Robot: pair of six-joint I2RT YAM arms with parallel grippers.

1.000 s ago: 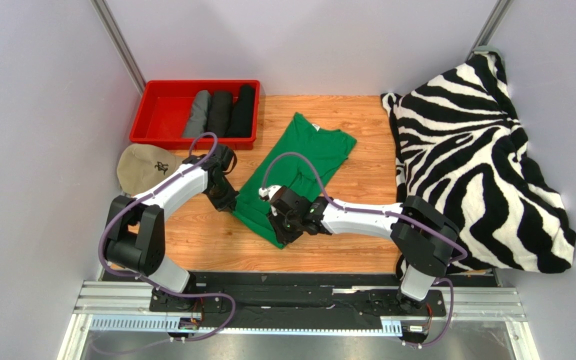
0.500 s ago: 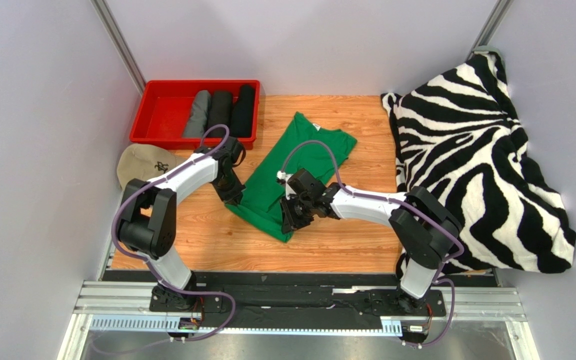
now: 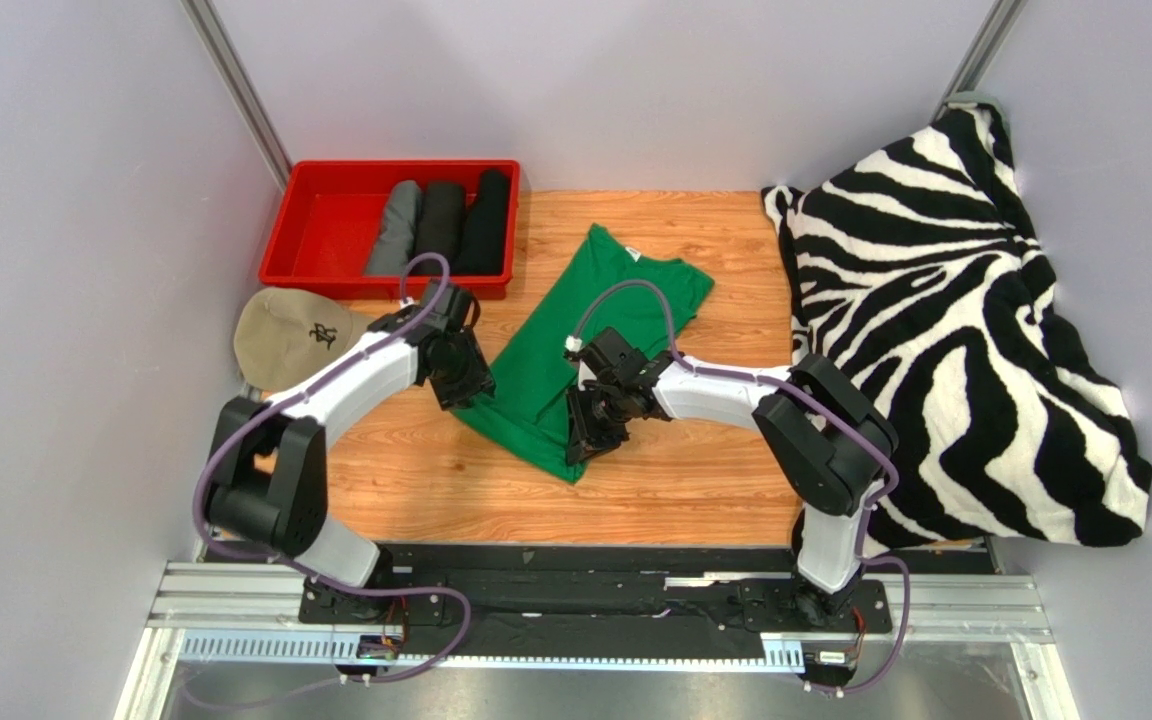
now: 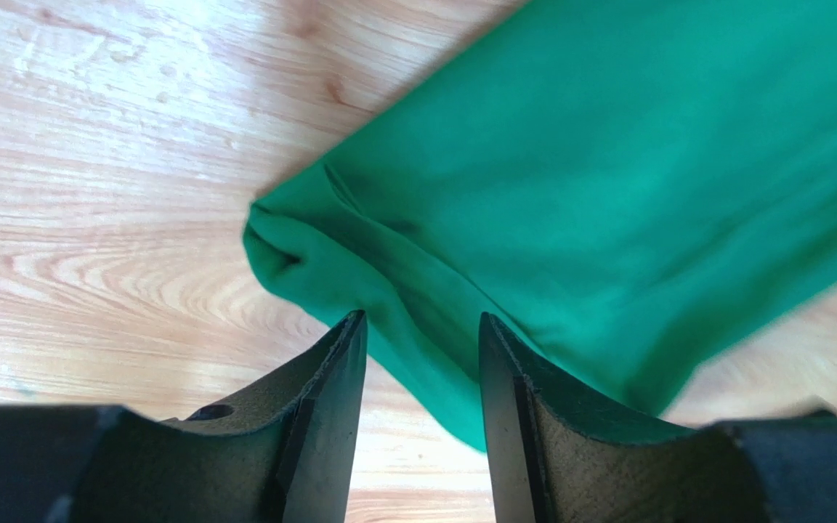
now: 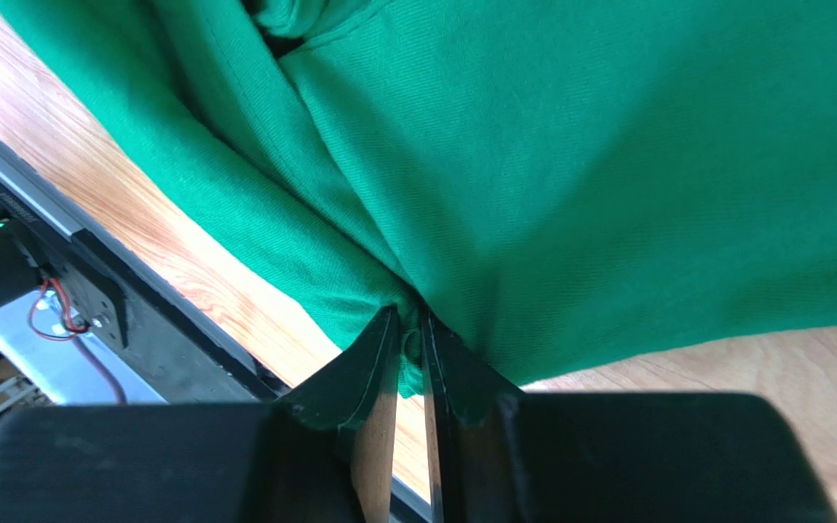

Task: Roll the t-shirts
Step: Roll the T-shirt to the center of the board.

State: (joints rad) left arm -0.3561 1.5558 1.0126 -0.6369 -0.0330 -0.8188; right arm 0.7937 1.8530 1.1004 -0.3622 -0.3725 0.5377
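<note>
Lying diagonally mid-bench, green t-shirt [image 3: 605, 308]: its near edge was clamped in the closed right jaws; left jaws stood parted, gripping nothing, a folded corner just off their tips. Rolled t-shirts [image 3: 443, 225]: red tray [image 3: 319, 225], far-left corner.

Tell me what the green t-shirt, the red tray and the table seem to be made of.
The green t-shirt: soft matte knit cloth, perhaps cotton; it folds and wrinkles. The red tray: likely moulded plastic, smooth, uniform colour. The table: wood or wood-look laminate; grain lines show, with a slight sheen.
</note>
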